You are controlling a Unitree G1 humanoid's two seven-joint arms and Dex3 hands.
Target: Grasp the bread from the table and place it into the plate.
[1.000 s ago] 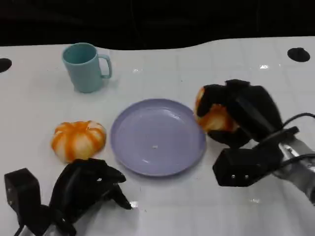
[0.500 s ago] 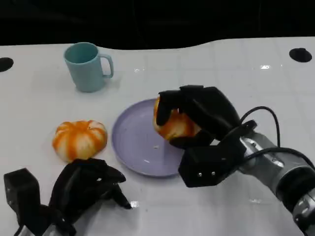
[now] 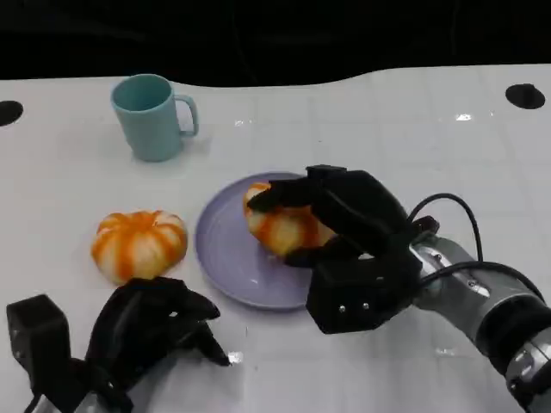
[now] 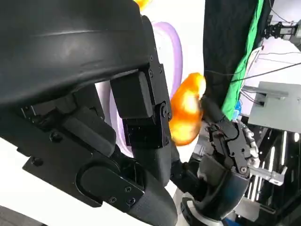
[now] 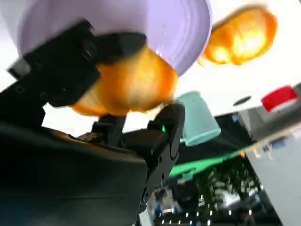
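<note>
Bread: the bread (image 3: 280,225) is a round orange-and-white bun with a glossy, ribbed crust. It is over the right part of the plate (image 3: 225,249). Whether it already touches the plate, I cannot tell.
Right hand: the right hand (image 3: 344,225) is opening to release the bread, with its black fingers (image 3: 277,194) still over the top and the near side.
Left hand: the left hand (image 3: 146,327) hovers over the white counter (image 3: 362,120), near and left. Its fingers are curled in and hold nothing.
Plate: lilac, round, smooth, shallow, with a low rim.
Risk, release: if the fingers open unevenly, the round bun may roll over the low rim.
Risk, plate: a smooth plate on a smooth counter may slide if the hand pushes it.
Others: a second similar bun (image 3: 138,244) lies left of the plate, and a teal mug (image 3: 153,116) stands far left.
</note>
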